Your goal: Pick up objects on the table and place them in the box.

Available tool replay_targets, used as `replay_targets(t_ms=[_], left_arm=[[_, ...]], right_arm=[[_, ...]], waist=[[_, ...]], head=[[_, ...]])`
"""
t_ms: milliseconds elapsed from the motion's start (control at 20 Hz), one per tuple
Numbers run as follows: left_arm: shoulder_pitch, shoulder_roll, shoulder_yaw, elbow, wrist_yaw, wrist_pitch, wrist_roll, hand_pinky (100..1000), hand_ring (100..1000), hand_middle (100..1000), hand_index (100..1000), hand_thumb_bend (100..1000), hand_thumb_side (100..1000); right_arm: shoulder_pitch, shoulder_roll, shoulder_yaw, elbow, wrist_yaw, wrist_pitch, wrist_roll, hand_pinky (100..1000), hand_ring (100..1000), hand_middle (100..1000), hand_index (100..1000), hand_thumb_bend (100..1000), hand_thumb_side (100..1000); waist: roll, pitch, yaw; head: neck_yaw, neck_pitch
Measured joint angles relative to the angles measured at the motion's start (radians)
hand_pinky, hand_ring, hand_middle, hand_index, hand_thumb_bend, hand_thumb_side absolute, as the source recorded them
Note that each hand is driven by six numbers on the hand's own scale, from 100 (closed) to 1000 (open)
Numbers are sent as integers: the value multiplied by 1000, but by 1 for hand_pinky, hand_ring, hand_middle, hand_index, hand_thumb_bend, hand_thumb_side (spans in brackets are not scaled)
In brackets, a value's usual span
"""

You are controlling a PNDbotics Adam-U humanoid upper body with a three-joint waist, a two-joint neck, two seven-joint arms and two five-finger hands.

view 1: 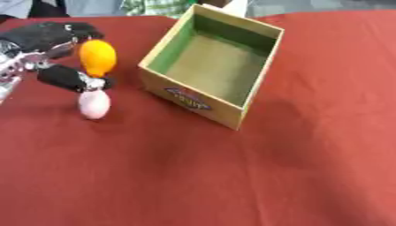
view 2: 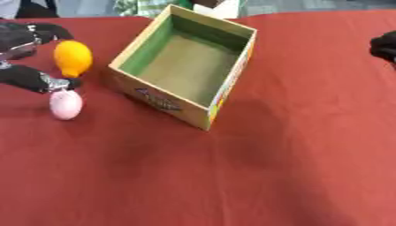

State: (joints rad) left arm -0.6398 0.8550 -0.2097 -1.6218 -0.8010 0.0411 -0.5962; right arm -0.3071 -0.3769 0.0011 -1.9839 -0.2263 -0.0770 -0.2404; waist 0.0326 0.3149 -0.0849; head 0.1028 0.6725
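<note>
Red cloth (view 1: 232, 185) covers the table edge to edge, matte, faintly creased, bare across the whole near half.

Item 1, mid-left: pink egg-shaped object (view 1: 94, 104), smooth and pale, lying on the cloth well apart from the box, directly below the left hand's lower digit; whether the two touch cannot be told.

Item 2, just beyond: left hand (view 1: 54, 48), black shells with silver joints, entering from the left edge. Its upper fingers and lower thumb are spread open, the orange object just beyond their tips.

Item 3: orange object (view 1: 97, 57), glossy, rounded, tapering to a narrower lower end, resting on the cloth to the left of the box.

Item 4, centre to far: box (view 1: 203, 102), open-topped cardboard, tan outside, green inner walls, a printed label on its near face, set askew. Interior shows a bare floor.

Item 5, far right: right hand (view 2: 384, 46), only a dark edge showing; finger state cannot be told.

Status, as judged: nothing boxed; orange object and pink one both still waiting.
</note>
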Motion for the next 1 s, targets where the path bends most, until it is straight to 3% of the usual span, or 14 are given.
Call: replay_targets(t_ms=[350,600,1000], left_arm=[[8,8,13,1,16,-22,-100,765,844,855,1000,695,964],[18,8,23,6,44,-18,-172,739,814,816,948,698,936],[33,8,28,22,15,-21,-282,673,765,749,1000,597,822]], right_arm=[[1,0,0,0,0,3,-1,731,672,566,800,100,952],[4,0,0,0,0,5,-1,732,672,565,799,100,952],[4,1,0,0,0,7,1,732,672,565,796,100,953]], waist=[[-1,0,0],[-3,0,0],[-10,4,0]], head=[[-1,0],[-8,0],[-15,0]])
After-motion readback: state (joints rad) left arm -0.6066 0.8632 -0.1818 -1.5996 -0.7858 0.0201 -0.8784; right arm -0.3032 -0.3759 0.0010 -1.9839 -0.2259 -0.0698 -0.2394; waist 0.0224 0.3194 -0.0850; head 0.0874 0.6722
